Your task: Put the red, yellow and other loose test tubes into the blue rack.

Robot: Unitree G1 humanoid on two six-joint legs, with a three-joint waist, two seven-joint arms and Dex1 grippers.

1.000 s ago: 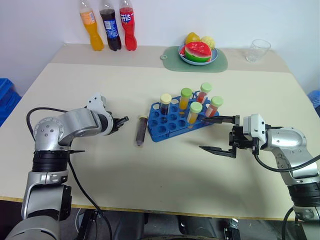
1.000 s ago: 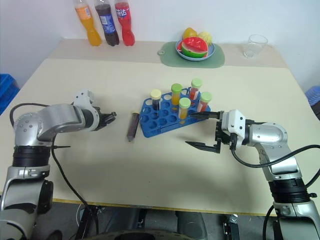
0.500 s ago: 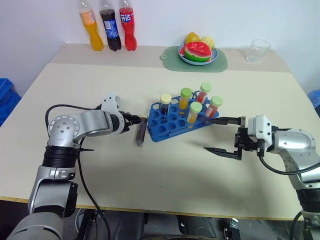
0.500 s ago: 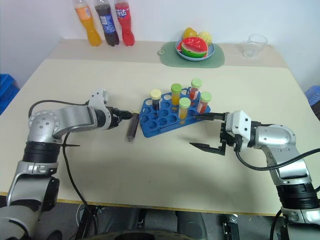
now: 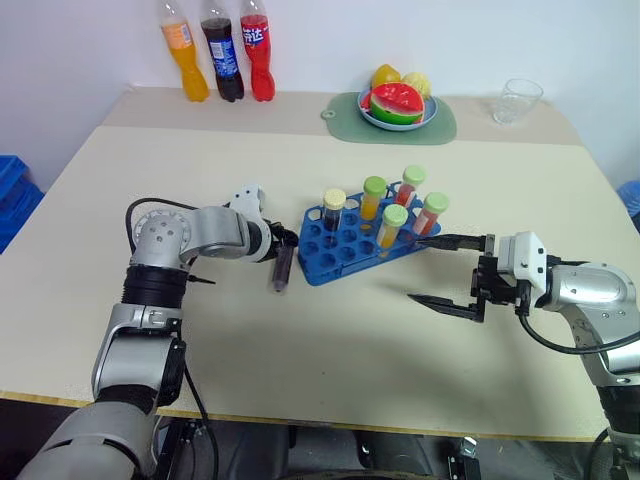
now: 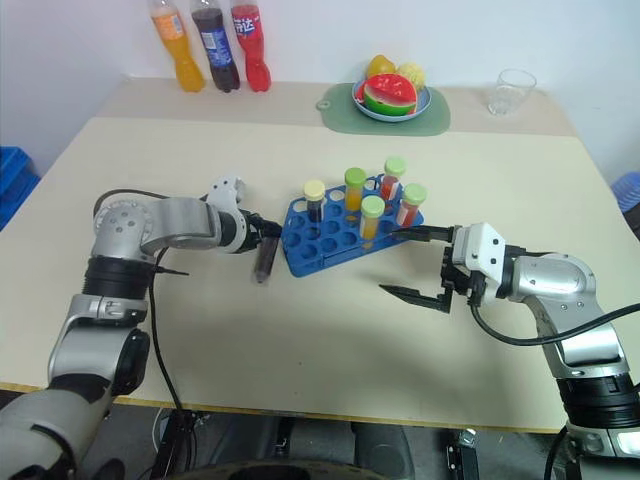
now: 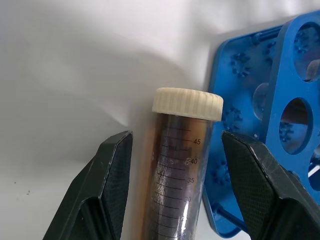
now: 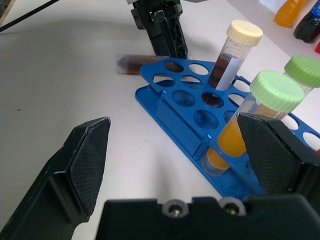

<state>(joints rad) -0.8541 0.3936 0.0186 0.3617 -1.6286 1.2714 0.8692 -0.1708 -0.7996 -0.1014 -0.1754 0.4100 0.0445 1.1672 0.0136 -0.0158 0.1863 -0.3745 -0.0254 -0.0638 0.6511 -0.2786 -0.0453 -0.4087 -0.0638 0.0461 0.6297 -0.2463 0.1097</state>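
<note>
A dark brown test tube (image 5: pixel 282 268) with a cream cap (image 7: pixel 187 103) lies on the table just left of the blue rack (image 5: pixel 345 255). My left gripper (image 5: pixel 284 241) is open, with one finger on each side of the tube's cap end (image 7: pixel 176 136); neither finger touches it. Several capped tubes stand in the rack: a dark one (image 5: pixel 332 208), orange and yellow ones (image 5: pixel 372 197), and red ones (image 5: pixel 429 213). My right gripper (image 5: pixel 420 270) hangs open and empty just right of the rack, level with the tubes (image 8: pixel 180 135).
Three soda bottles (image 5: pixel 222 55) stand at the table's far left. A fruit plate (image 5: pixel 398 105) on a green mat and a clear glass (image 5: pixel 518 100) sit at the far right. A blue crate (image 5: pixel 12 195) stands beyond the table's left edge.
My left gripper has moved right to the lying tube and opened, and now straddles its cap end. The right gripper has stayed put and open.
</note>
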